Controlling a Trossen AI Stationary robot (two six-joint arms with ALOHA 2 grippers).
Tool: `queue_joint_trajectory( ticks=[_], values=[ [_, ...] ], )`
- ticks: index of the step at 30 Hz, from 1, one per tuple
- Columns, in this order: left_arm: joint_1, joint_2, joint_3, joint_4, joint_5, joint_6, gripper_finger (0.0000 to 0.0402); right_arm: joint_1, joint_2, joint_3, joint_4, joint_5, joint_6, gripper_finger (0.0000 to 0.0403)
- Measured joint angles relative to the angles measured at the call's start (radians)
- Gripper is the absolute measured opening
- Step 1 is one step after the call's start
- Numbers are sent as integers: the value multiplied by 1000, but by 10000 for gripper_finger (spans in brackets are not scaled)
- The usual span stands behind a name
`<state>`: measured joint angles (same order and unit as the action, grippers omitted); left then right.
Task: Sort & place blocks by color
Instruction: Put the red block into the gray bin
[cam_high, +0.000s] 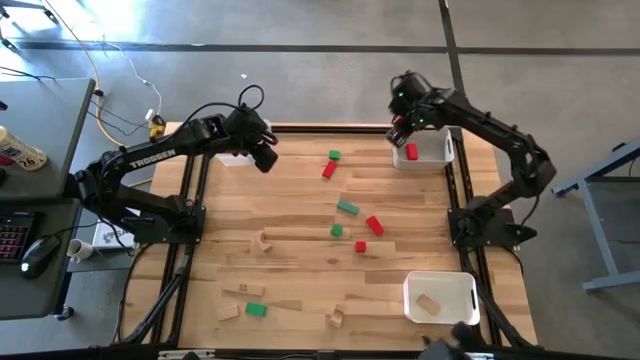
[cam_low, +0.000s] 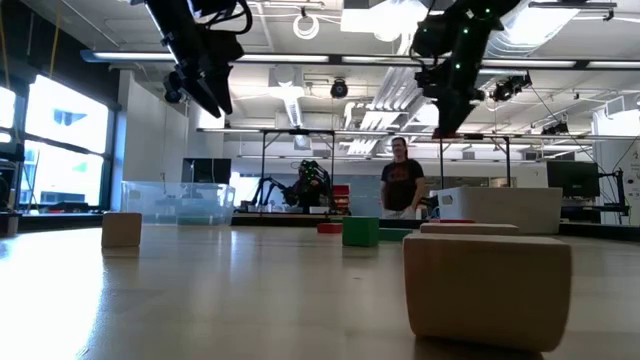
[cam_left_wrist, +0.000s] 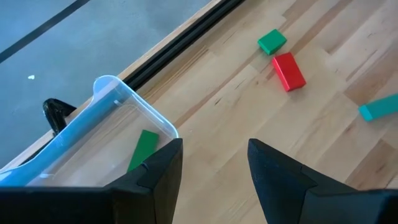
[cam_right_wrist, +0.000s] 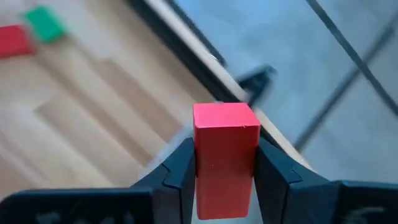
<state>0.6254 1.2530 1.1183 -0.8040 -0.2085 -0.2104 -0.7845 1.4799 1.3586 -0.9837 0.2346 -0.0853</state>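
Note:
My right gripper (cam_right_wrist: 224, 163) hangs high over the far right bin (cam_high: 436, 152), shut on a red block (cam_right_wrist: 225, 155). Another red block (cam_high: 411, 152) lies in that bin. My left gripper (cam_left_wrist: 214, 163) stands open and empty above the table beside the far left bin (cam_left_wrist: 118, 99), which holds a green block (cam_left_wrist: 143, 149). Loose blocks lie on the table: green (cam_high: 334, 156) and red (cam_high: 328, 170) at the far middle, and more red, green and plain wood ones toward the near side. My right gripper pinches the red block by two opposite long sides (cam_right_wrist: 198, 163) between its two fingers. The block lies along the fingers and its free end (cam_right_wrist: 225, 115) sticks out past their tips. It is lifted clear of the table and the bin.
A third bin (cam_high: 440, 298) at the near right holds a plain wood block (cam_high: 428, 304). Black rails (cam_high: 190, 220) run along the table's sides. A person (cam_low: 402, 185) stands in the room far behind the table. Bare wood lies at the table's middle left (cam_high: 260, 200).

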Motion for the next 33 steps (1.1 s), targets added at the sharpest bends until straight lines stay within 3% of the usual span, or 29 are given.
queue_joint_trajectory(
  ticks=[7,12,24,33],
  values=[
    [-28,0,0,0,-1,0,170,-114,5,0,-76,25,160,99],
    [-38,1,0,0,-1,0,170,-165,66,0,-166,-36,219,99],
    [-40,1,0,-4,0,0,170,-178,282,0,-242,-81,160,99],
    [-40,1,0,-14,97,-24,170,-189,378,0,-233,-36,125,99]
  ],
)
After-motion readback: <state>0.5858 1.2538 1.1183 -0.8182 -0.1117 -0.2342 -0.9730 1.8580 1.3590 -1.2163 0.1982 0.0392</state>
